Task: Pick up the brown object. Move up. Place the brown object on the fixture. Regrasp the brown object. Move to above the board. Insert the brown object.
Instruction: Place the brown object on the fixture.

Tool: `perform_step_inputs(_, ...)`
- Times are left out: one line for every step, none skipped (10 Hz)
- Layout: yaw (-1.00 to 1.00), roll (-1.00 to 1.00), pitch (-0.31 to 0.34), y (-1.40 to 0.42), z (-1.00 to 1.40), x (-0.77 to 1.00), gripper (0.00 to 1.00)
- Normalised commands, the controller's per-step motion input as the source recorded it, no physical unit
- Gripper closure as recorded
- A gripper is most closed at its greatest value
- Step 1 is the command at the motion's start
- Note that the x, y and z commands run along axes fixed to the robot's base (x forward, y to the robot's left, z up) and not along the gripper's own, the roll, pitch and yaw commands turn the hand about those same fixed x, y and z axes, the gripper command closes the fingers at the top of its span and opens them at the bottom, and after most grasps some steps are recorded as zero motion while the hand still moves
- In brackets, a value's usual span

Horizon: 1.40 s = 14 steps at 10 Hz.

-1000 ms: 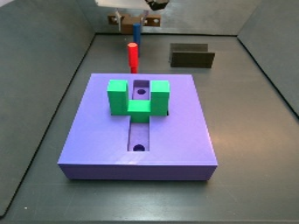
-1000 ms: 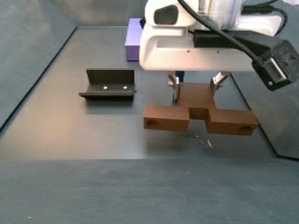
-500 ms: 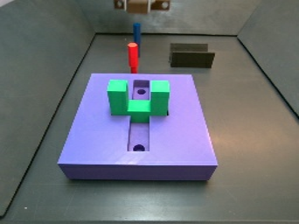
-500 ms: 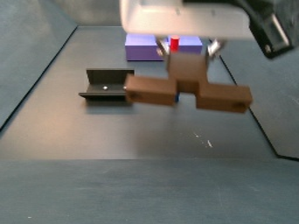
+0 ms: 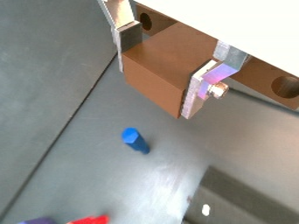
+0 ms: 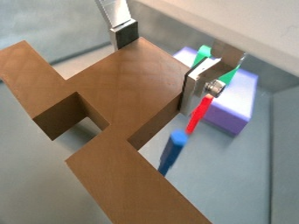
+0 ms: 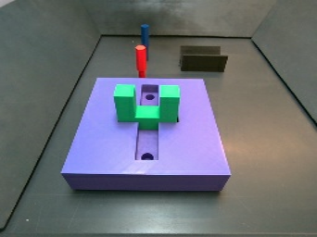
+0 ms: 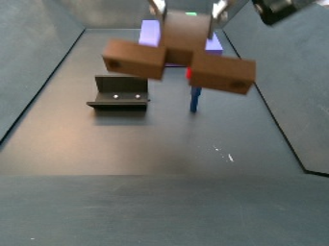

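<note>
My gripper (image 5: 167, 61) is shut on the brown object (image 5: 163, 74), clamping its square middle block between both fingers (image 6: 201, 80). In a side view the brown object (image 8: 180, 60) hangs high above the floor, tilted, with the gripper (image 8: 189, 19) at the frame's top edge. Its long bar (image 6: 70, 96) shows a round hole near one end (image 5: 284, 86). The dark fixture (image 8: 118, 93) stands on the floor, apart from the object, and also appears as the fixture (image 7: 203, 59) behind the purple board (image 7: 155, 139). That side view does not show the gripper.
A green U-shaped block (image 7: 146, 102) sits on the board over its slot. A red peg (image 7: 140, 60) and a blue peg (image 7: 144, 33) stand upright behind the board; the blue peg (image 8: 195, 99) is below the held object. Grey walls enclose the floor.
The gripper has risen with the brown object higher above the floor, and has left the top of the side view where it showed before.
</note>
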Motion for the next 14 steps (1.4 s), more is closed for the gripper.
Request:
perform_step_inputs(-0.27,-0.44,0.086,0.00,0.16,0.55,1.00)
perform_step_inputs(-0.17,-0.62,0.054,0.00,0.15,0.53,1.00)
perform_step_inputs(-0.05,-0.74,0.069,0.00,0.17,0.57,1.00)
perform_step_inputs(-0.03,-0.75,0.149,0.00,0.21,0.71,1.00)
perform_step_inputs(-0.03,-0.71,0.211,-0.03,0.23,0.79,1.00)
perform_step_inputs(-0.03,-0.59,0.260,-0.05,0.15,0.82,1.00)
perform_step_inputs(-0.05,-0.56,0.269,-0.06,0.09,0.82,1.00)
perform_step_inputs(-0.08,-0.50,0.294,-0.12,0.00,0.90,1.00)
perform_step_inputs(-0.11,-0.46,0.243,-0.11,0.00,0.91,1.00)
perform_step_inputs(-0.11,-0.44,0.231,-0.11,0.00,0.92,1.00)
perform_step_inputs(-0.11,-0.44,0.214,-0.11,0.00,0.92,1.00)
perform_step_inputs(-0.17,-0.44,0.154,-0.08,0.00,0.91,1.00)
perform_step_inputs(-0.18,-0.43,0.140,-0.07,0.00,0.90,1.00)
perform_step_inputs(-0.18,-0.43,0.140,-0.07,0.00,0.90,1.00)
